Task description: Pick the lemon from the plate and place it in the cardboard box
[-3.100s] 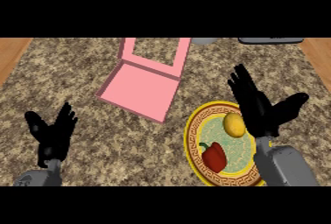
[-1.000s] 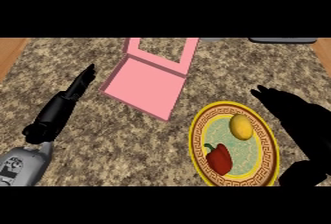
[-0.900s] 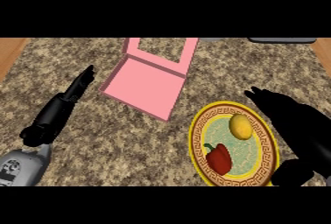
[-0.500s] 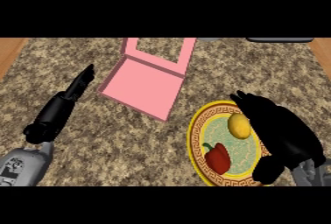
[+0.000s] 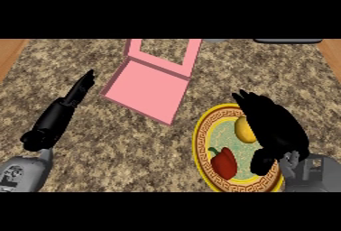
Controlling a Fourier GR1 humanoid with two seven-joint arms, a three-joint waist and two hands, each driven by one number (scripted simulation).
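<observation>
The right hand, fingers spread, hovers over the plate; the lemon lies at its nine o'clock, just touching. The pink box sits at eleven o'clock on the desk.

Red pepper lying on speckled granite-topped counter's plate, dark object at far edge.

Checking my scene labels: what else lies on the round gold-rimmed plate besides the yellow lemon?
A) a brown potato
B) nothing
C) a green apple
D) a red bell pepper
D: a red bell pepper lies on the round gold-rimmed plate, below the yellow lemon.
</observation>
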